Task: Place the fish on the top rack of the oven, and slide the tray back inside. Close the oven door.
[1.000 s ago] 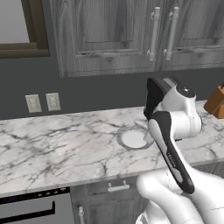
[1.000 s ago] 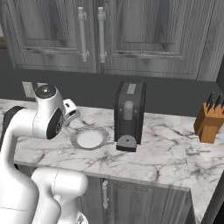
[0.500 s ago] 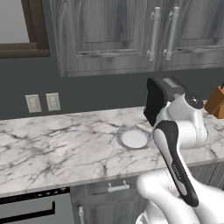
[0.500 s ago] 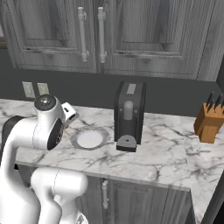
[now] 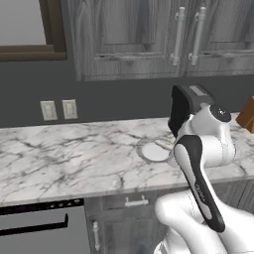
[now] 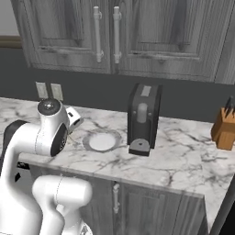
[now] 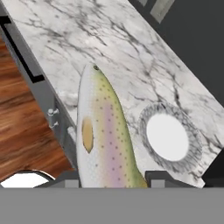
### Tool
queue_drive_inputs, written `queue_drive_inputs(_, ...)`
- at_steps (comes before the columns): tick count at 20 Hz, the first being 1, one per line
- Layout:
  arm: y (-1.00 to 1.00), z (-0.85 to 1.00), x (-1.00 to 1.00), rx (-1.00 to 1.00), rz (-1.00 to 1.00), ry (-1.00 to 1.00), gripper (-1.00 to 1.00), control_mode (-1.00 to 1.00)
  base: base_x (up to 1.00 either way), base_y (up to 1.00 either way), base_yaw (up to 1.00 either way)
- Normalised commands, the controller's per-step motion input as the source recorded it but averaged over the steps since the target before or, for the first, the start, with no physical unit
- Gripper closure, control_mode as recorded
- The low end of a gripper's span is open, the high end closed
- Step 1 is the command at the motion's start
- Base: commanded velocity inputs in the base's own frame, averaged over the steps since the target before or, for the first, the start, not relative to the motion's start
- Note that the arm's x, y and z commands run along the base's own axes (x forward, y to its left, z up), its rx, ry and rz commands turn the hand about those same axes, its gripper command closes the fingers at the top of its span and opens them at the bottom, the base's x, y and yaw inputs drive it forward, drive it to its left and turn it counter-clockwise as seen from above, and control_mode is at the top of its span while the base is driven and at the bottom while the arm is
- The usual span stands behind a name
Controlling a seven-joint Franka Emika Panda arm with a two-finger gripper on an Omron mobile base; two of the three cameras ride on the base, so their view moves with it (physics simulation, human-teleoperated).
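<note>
Hand view shows me the fish (image 7: 103, 135) held between the 2 fingertips of the gripper (image 7: 113, 177), the jaws wide apart around the thick middle of its body. Its body points away from the hand, with the head farthest from the fingers, and it hangs in the air above the edge of the marble counter (image 7: 131, 70). Just beside it on the counter lies a round white plate (image 7: 168, 138) with a grey rim. Below the counter edge I see wooden floor (image 7: 26, 131).

I judge the fish as light but long and probably slippery, with a smooth rounded skin. Though I hold it around the middle, the long free ends can swing or turn in the grip when I move fast. This hold near the middle should be enough if I move slowly.

Left base view shows the oven (image 5: 34, 228) low at the left, under the counter, with its control strip and a dark bar handle. It is well apart from the hand, so the fish must travel down and to the left. I cannot tell the position of the rack from here.
</note>
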Motion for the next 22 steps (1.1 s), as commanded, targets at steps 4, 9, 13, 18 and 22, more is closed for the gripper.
queue_drive_inputs(4,0.0,0.0,0.0,0.0,0.0,0.0,1.0,1.0,-0.46,0.0,0.26)
queue_drive_inputs(9,0.0,0.0,0.0,0.0,0.0,0.0,1.0,1.0,-0.88,0.07,0.34)
queue_drive_inputs(13,0.0,0.0,0.0,0.0,0.0,0.0,1.0,1.0,-0.64,0.29,0.42)
queue_drive_inputs(18,0.0,0.0,0.0,0.0,0.0,0.0,1.0,1.0,-0.35,0.31,0.46)
queue_drive_inputs(22,0.0,0.0,0.0,0.0,0.0,0.0,1.0,1.0,-0.36,0.23,0.46)
